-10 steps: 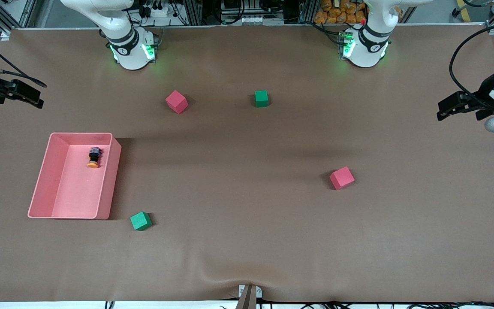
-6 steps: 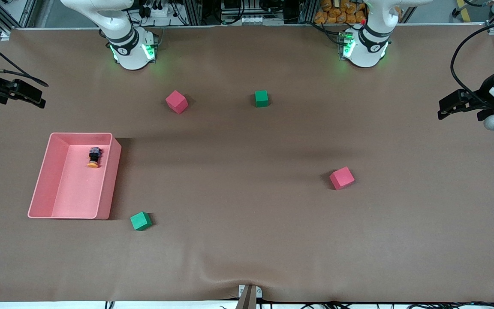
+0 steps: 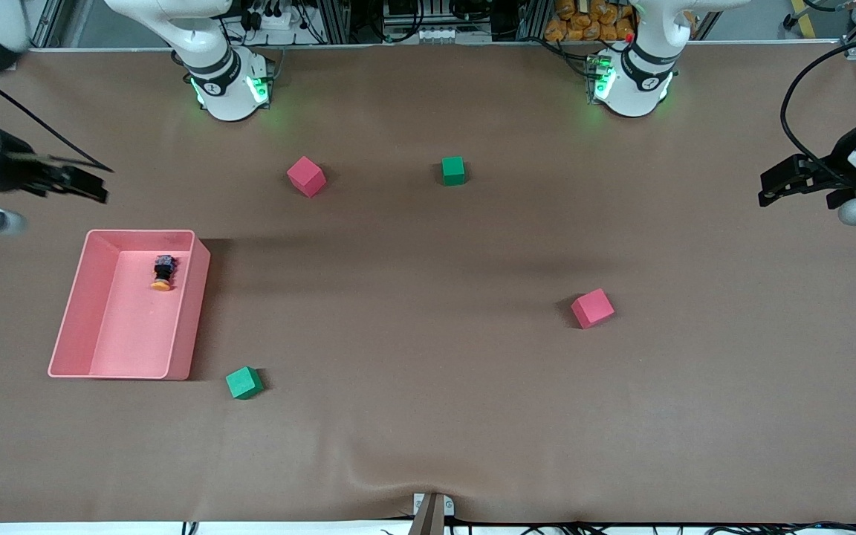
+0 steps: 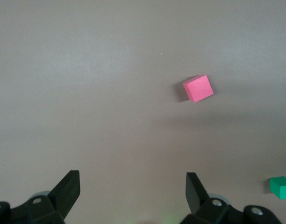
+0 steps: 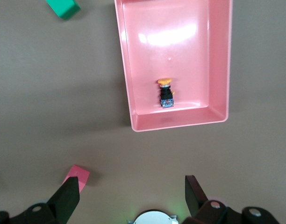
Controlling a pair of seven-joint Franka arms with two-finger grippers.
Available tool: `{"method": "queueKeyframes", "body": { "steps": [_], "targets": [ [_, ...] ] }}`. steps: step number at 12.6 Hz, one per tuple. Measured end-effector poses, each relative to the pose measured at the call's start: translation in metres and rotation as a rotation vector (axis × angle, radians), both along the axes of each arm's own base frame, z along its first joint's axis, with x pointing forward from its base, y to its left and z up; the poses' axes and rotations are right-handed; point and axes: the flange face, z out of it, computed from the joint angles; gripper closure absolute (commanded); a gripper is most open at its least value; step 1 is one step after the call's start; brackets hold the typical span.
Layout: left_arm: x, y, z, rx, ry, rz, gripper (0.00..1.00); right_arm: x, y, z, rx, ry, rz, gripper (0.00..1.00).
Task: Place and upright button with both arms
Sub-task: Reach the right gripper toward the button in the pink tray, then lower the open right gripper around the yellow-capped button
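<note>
Button: the orange-capped button [image 3: 163, 272] lies on its side in the pink tray [image 3: 79, 297], at the end farther from the front camera.
Right gripper [image 3: 90, 186]: mine, wide open, empty, over bare table beside the tray.
Left gripper [image 3: 773, 187]: open, empty, waiting at its table end.
Approach: I should descend inside the wall and pinch the black body, not the cap.

Wide table [image 3: 428, 446] under a brown matte cloth, rippled at the edge nearest the front camera. Directly on it, an open pink rectangular plastic bin [image 3: 75, 305] toward the right arm's end. Just beside the bin's nearest corner, a green foam cube [image 3: 243, 383]. Farther from the camera than the bin, toward the middle, a red foam cube [image 3: 306, 176] and a second green foam cube [image 3: 453, 171]. Well apart from the bin, toward the left arm's end, another red foam cube [image 3: 592, 308].
</note>
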Motion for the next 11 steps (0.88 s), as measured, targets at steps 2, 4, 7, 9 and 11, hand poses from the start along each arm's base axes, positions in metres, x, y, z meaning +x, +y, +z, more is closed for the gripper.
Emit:
{"method": "queueKeyframes", "body": {
  "steps": [2, 4, 7, 9, 11],
  "targets": [
    [0.000, -0.005, 0.000, -0.001, 0.000, 0.000, 0.00, 0.002, -0.001, -0.058, 0.000, 0.006, 0.001, 0.00],
    [-0.002, -0.015, 0.000, 0.001, 0.011, 0.009, 0.00, 0.001, -0.011, -0.124, 0.004, -0.025, 0.001, 0.00],
    [-0.003, -0.014, 0.000, 0.002, 0.016, 0.014, 0.00, -0.023, -0.056, -0.205, 0.028, -0.059, 0.066, 0.00],
    [-0.003, -0.014, 0.000, 0.002, 0.016, 0.015, 0.00, -0.042, -0.086, -0.232, 0.041, -0.053, 0.084, 0.00],
    [-0.003, -0.011, 0.000, 0.002, 0.016, 0.021, 0.00, -0.057, -0.095, -0.259, 0.045, -0.051, 0.078, 0.00]
  ]
}}
